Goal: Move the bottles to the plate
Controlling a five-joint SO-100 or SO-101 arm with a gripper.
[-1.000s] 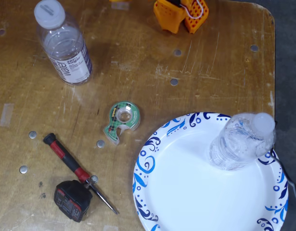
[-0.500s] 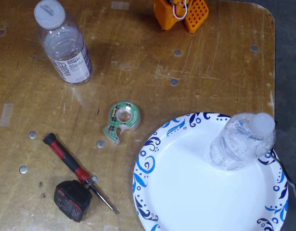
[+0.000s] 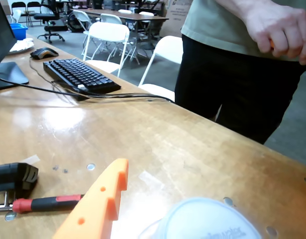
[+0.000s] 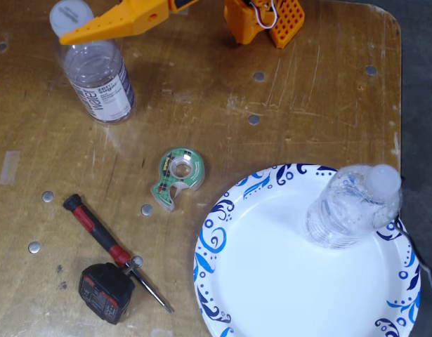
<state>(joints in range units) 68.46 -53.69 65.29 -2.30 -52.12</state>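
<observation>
The gripper (image 4: 64, 31) enters the fixed view from the top as one long orange finger (image 4: 117, 21), tip just beside the white cap (image 4: 72, 18) of the purple-label bottle (image 4: 95, 67). Only this finger shows in both views, so I cannot tell if the jaws are wide or narrow. The bottle stands upright at top left of the table (image 4: 201, 91), not held — it lies directly under and a bit right of the fingertip; in the wrist view the cap (image 3: 207, 221) is at the bottom edge, right of the finger (image 3: 100, 204). The arm reaches leftward from its orange base (image 4: 265, 21), approx. level, above cap height. The other bottle (image 4: 352, 207) stands on the plate (image 4: 272, 274) already, well apart. Judged: next is descend and close around the bottle.
</observation>
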